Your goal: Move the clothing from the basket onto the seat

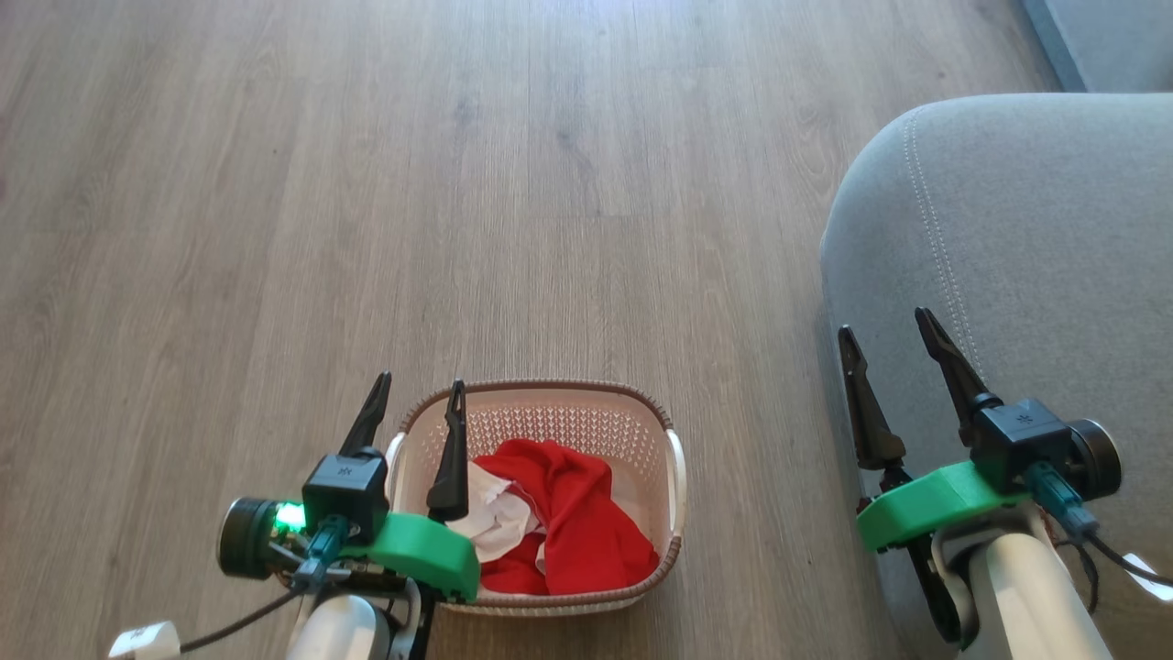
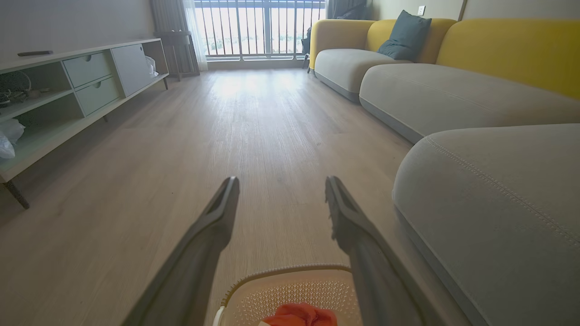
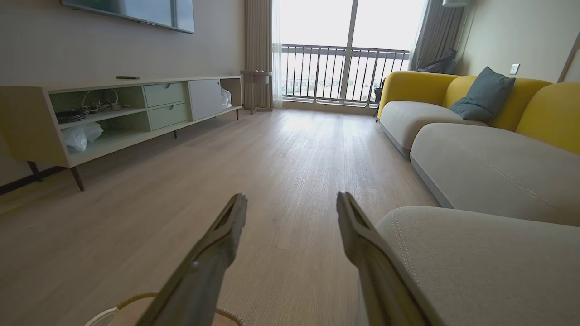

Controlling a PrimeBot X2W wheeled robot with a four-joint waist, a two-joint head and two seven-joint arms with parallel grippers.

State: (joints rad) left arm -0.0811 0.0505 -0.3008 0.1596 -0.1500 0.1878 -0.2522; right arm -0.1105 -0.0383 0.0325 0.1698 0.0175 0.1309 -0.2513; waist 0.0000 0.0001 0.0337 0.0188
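Observation:
The cream basket (image 1: 656,431) with a brown rim stands on the floor at the bottom centre of the head view. Red clothing (image 1: 577,518) with a white part lies crumpled inside it. My left gripper (image 1: 418,389) hovers open over the basket's left rim, empty. In the left wrist view its fingers (image 2: 217,217) spread above the basket (image 2: 290,290) and a bit of red clothing (image 2: 301,315). The grey seat (image 1: 1026,238) fills the right side. My right gripper (image 1: 887,326) hangs open over the seat's left edge, empty. In the right wrist view the right gripper (image 3: 291,202) points down the room beside the seat (image 3: 476,262).
Wooden floor (image 1: 458,183) stretches ahead of the basket. A long low TV cabinet (image 3: 127,113) lines the left wall. More grey and yellow sofa sections (image 3: 489,154) with a dark cushion (image 3: 485,95) run along the right. A balcony railing (image 3: 344,72) closes the far end.

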